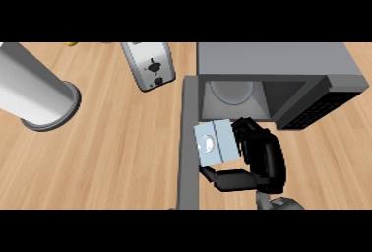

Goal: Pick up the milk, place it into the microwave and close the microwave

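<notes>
A pale blue and white milk carton (211,142) hangs just in front of the open microwave (291,61), right at the mouth of its grey cavity (232,96). My right hand (258,157) is curled round the carton from the right, thumb below it. The microwave door (189,142) stands open, seen edge-on as a long grey bar running down the left of the carton. My left hand does not show in the head view.
A tall grey cylinder (33,91) stands at the left on the wooden counter (109,152). A silver toaster (149,64) lies behind the door, left of the microwave. A small yellow object (70,44) peeks in at the top edge.
</notes>
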Robot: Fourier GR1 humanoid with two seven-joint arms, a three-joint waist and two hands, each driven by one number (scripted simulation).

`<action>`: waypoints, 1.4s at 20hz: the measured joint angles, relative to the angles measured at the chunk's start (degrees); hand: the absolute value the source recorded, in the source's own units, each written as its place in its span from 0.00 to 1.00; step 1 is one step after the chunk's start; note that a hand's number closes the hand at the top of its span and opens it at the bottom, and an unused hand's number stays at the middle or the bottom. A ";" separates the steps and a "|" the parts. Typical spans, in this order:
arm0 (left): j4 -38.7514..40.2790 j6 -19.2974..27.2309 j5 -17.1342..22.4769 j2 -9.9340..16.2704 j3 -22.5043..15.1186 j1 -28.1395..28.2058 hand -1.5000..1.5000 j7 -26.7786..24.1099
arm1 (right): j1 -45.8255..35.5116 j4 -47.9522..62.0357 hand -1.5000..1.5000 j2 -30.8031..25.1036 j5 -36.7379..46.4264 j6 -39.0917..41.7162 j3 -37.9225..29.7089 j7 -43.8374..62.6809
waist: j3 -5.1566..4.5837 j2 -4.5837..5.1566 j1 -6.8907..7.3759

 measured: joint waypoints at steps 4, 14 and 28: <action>0.27 -0.84 0.91 0.92 1.67 0.05 0.00 0.13 | -5.37 4.65 1.00 -1.06 2.07 -4.64 -1.18 1.39 | 0.14 -0.06 -0.08; 2.80 -1.15 1.60 2.81 2.81 -3.35 0.00 2.18 | -20.77 30.51 1.00 0.09 -0.93 -6.66 -11.31 -4.44 | 0.00 0.18 0.56; 7.22 -3.38 1.28 4.34 4.54 -5.89 0.00 1.60 | -39.60 65.80 1.00 -1.50 -2.55 -2.66 -23.39 -26.90 | 0.01 0.75 1.76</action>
